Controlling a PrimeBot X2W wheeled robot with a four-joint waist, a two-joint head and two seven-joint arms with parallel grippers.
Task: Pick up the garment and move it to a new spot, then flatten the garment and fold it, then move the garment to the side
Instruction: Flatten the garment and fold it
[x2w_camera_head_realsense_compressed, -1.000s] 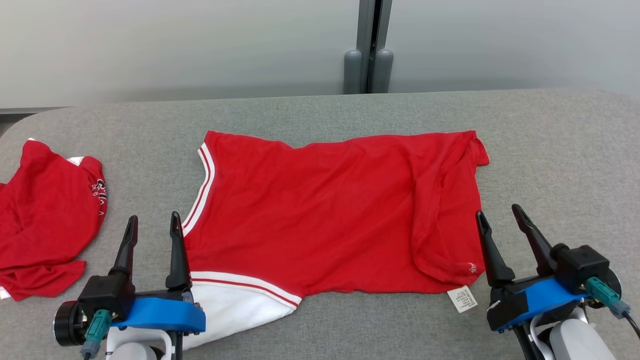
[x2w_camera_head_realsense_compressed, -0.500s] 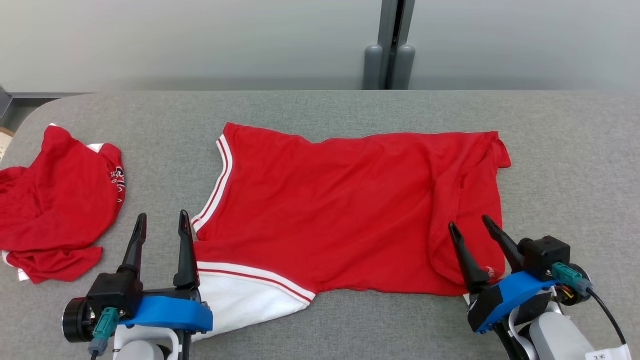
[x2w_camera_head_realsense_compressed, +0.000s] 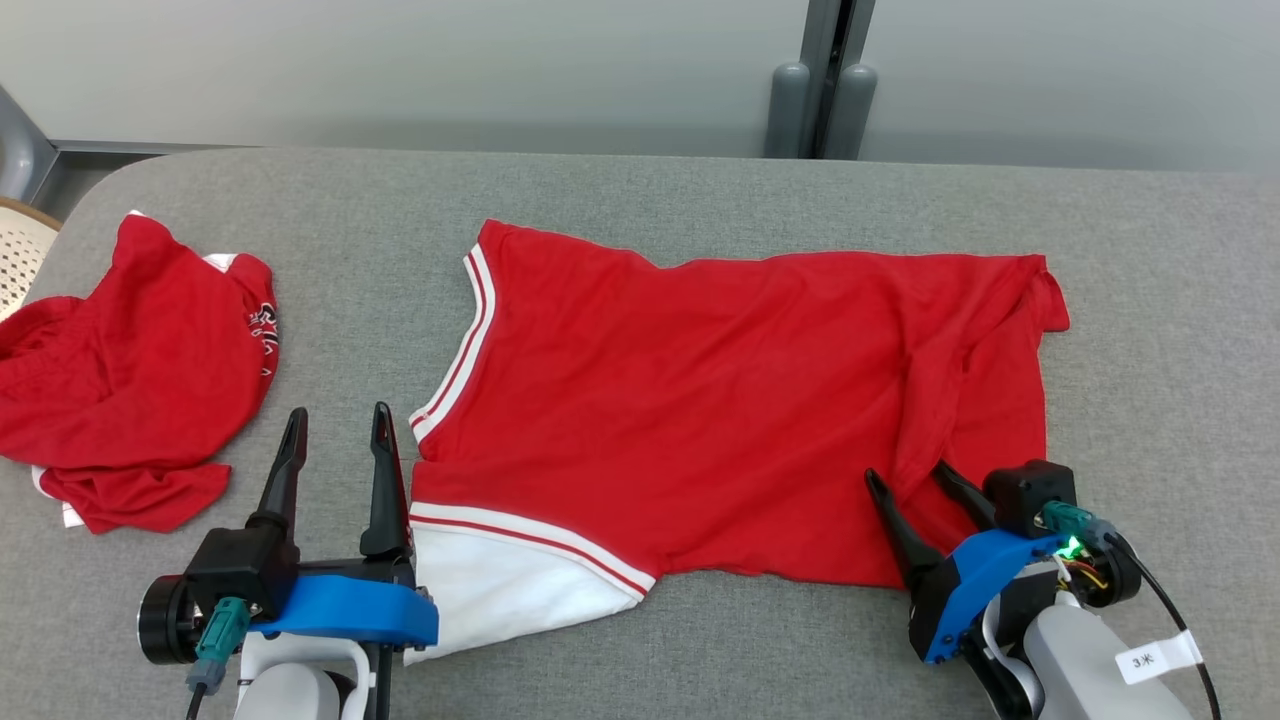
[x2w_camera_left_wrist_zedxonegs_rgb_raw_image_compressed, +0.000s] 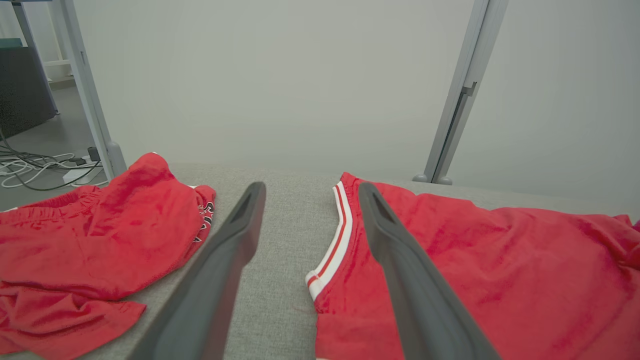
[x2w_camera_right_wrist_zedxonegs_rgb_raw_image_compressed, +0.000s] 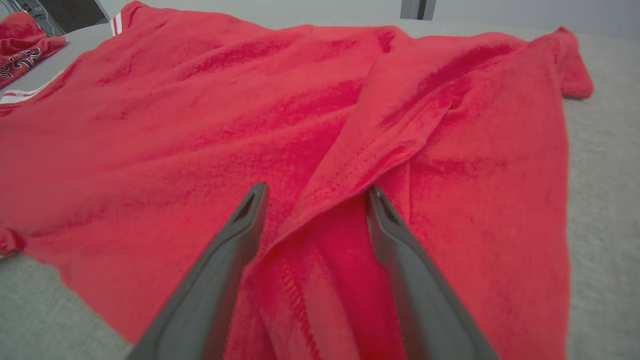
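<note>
The jaws of the right gripper (x2w_camera_head_realsense_compressed: 905, 470) stand wide apart and empty, low over the near right corner of the red cloth jersey with white-striped trim (x2w_camera_head_realsense_compressed: 720, 400). They straddle a raised fold ridge (x2w_camera_right_wrist_zedxonegs_rgb_raw_image_compressed: 350, 165) that runs off toward 12 o'clock; whether the tips touch cloth cannot be told. The jaws of the left gripper (x2w_camera_head_realsense_compressed: 338, 410) are likewise apart and hold nothing, with the jersey's striped edge just beside them at 2 o'clock. The jersey lies spread in the middle of the grey fabric-covered bench (x2w_camera_head_realsense_compressed: 700, 190), long axis from 9 to 3 o'clock. The right arm looks the nearer, placed over the wrinkle that needs flattening. A crumpled second red garment (x2w_camera_head_realsense_compressed: 140, 380) sits well apart at 9 o'clock.
</note>
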